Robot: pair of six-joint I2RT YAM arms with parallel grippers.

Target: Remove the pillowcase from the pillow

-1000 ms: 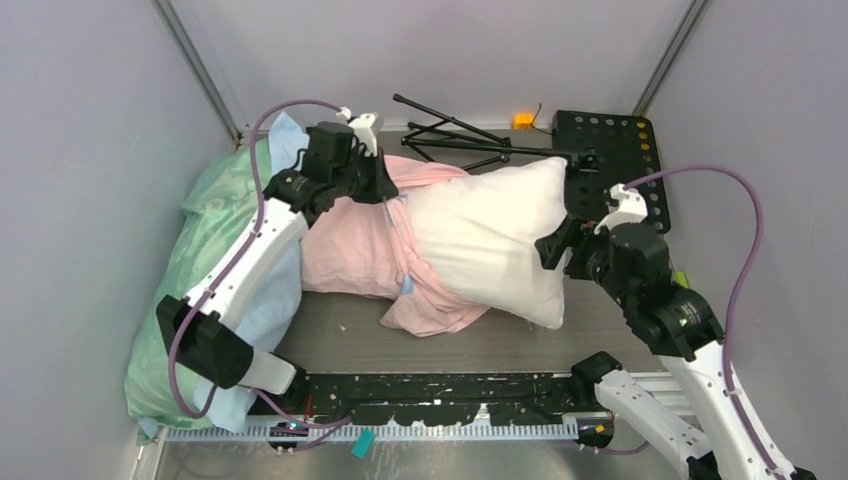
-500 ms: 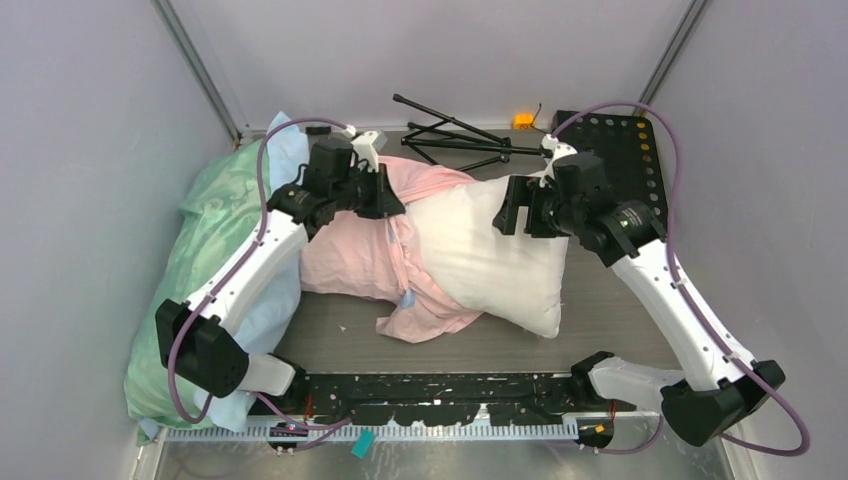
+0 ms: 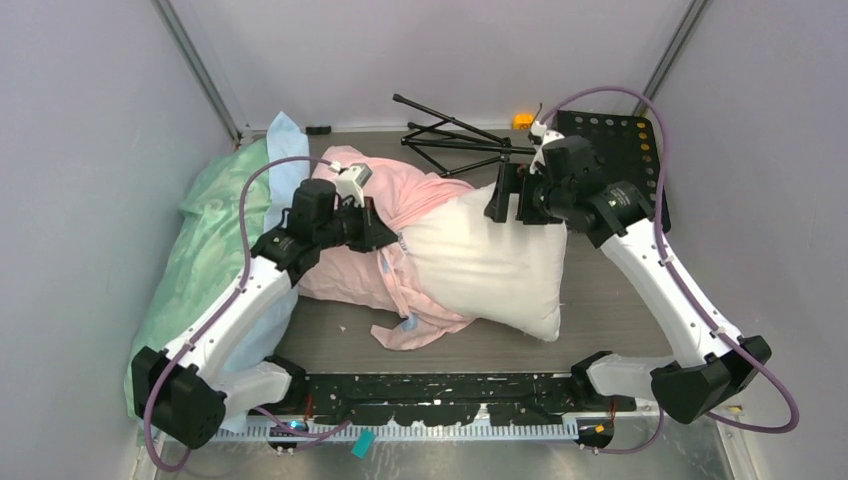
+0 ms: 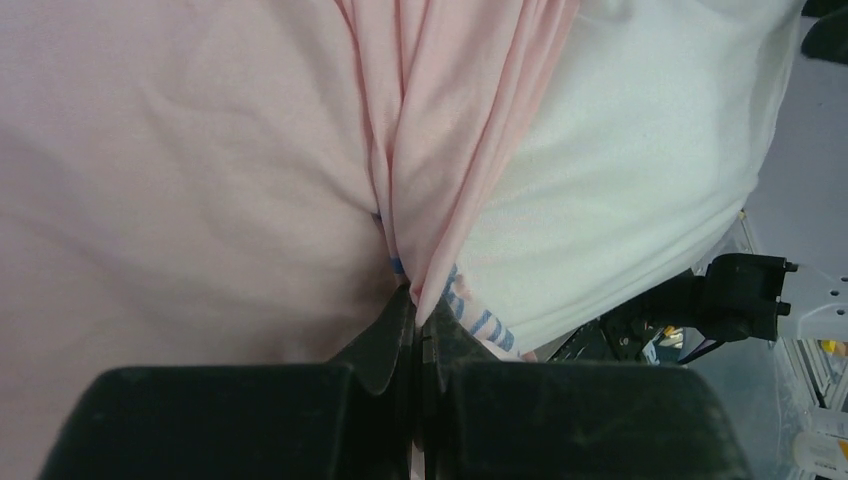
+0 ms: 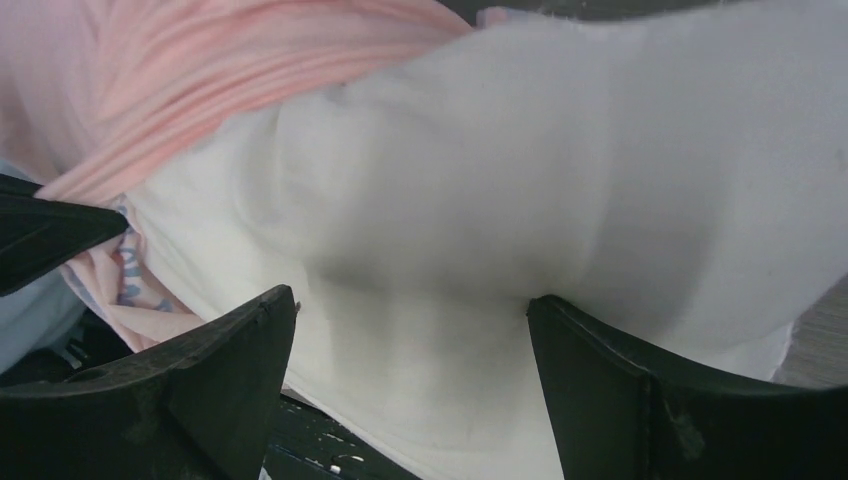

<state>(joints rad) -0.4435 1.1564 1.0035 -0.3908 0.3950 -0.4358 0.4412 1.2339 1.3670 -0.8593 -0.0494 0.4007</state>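
Pillowcase [image 3: 345, 265] roughly half off, operator: it's bunched over the nine o'clock half of the pillow [image 3: 495, 270], whose bare white end lies toward three o'clock on the worktop [image 3: 605, 322]. Your left end effector [image 4: 418, 312] is clenched on a gathered fold of pink fabric right at the case's mouth. Your right end effector [image 3: 505, 205] is spread wide at the pillow's twelve o'clock edge, straddling white stuffing and gripping nothing as far as I can see.

I read this as the pull-apart step: one side anchors cloth, the other has to take the pillow. Next move, by my judgement: close the right on a deep handful of pillow, then draw it toward three o'clock while the left hauls the case toward nine. Pinch too shallow and the plump fill may slip free.

The left wrist camera shows the pinch itself, with the fold rising from closed fingertips and blue lettering peeking beside them. Overhead hides that under the wrist. The right wrist camera shows the pillow bulging between the two open fingers. Only overhead tells you how much of the pillow is covered.
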